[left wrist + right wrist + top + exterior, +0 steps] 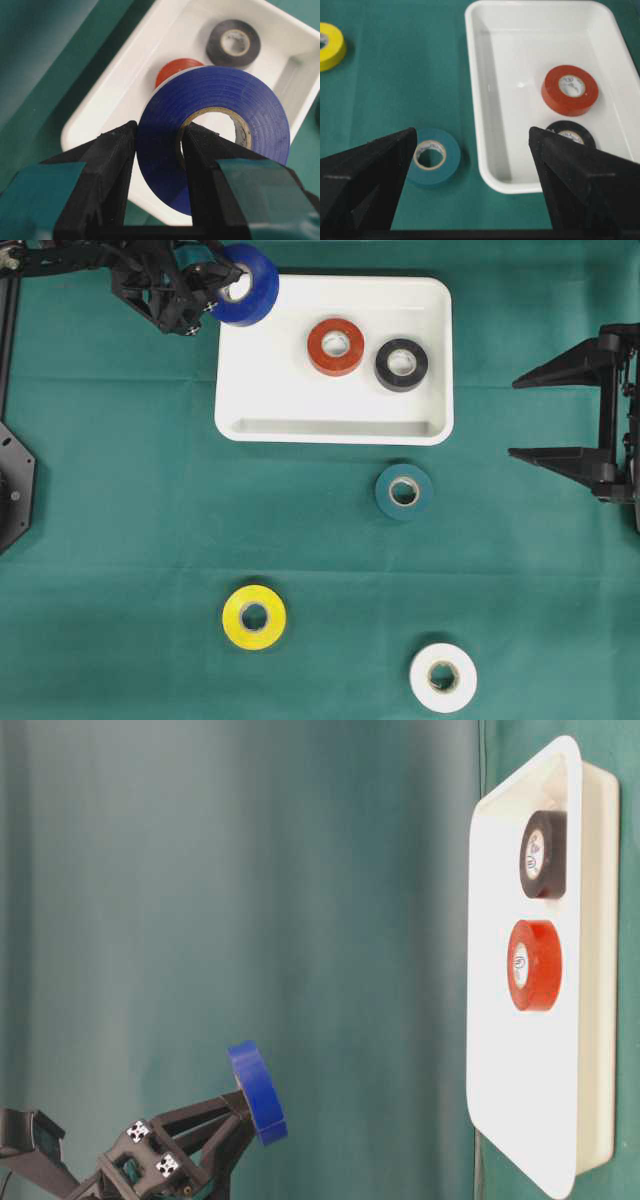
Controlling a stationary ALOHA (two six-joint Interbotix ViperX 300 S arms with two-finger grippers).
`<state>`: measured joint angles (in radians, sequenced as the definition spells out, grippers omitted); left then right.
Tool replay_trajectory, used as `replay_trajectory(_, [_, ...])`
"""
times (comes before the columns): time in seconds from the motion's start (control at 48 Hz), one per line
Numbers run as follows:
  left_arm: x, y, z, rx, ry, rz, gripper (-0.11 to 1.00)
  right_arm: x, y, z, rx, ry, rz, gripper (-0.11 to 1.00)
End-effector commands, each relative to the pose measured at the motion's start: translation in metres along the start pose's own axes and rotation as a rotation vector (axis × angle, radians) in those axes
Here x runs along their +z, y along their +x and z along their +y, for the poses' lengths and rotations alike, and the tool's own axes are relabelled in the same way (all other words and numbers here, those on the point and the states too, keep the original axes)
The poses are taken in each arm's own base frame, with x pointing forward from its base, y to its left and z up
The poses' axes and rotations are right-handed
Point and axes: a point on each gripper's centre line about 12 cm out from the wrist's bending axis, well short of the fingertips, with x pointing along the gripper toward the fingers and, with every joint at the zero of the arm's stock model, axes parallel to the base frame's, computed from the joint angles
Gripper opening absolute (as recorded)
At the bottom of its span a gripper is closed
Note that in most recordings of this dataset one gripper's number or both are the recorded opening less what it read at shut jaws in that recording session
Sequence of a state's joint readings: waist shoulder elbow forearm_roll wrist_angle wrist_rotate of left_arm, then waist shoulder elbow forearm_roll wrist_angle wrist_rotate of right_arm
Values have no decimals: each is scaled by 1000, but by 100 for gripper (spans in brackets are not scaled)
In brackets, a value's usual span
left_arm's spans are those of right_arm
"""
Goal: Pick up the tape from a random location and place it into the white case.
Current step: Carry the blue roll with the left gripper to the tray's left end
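Observation:
My left gripper [225,288] is shut on a blue tape roll [250,285], one finger through its core and one on its outer side, as the left wrist view shows [215,110]. The roll hangs above the far left corner of the white case [260,390]. The side view shows the blue tape roll [258,1092] well off the white case [495,1050]. Inside the case lie a red roll [336,346] and a black roll [401,365]. My right gripper [525,418] stands open at the right edge, empty.
A teal roll [403,491] lies on the green cloth just below the case, also between my right gripper's fingers in its wrist view, teal roll [432,156]. A yellow roll [254,617] and a white roll [443,677] lie nearer the front edge.

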<state>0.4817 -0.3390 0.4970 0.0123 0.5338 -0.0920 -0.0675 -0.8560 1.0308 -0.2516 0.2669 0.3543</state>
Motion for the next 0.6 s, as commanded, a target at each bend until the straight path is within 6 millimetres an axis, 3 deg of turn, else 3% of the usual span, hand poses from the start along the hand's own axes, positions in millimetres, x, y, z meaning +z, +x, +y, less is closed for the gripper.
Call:
replay_trajectory(0.0, [8,-6,1,2,-3,-32,26,10,-2,1,1,-4,-26,87])
replay_trajectory(0.584, [2,-6,1,2,-6,-16,26,11,-2,0,-2,-2,-30,87])
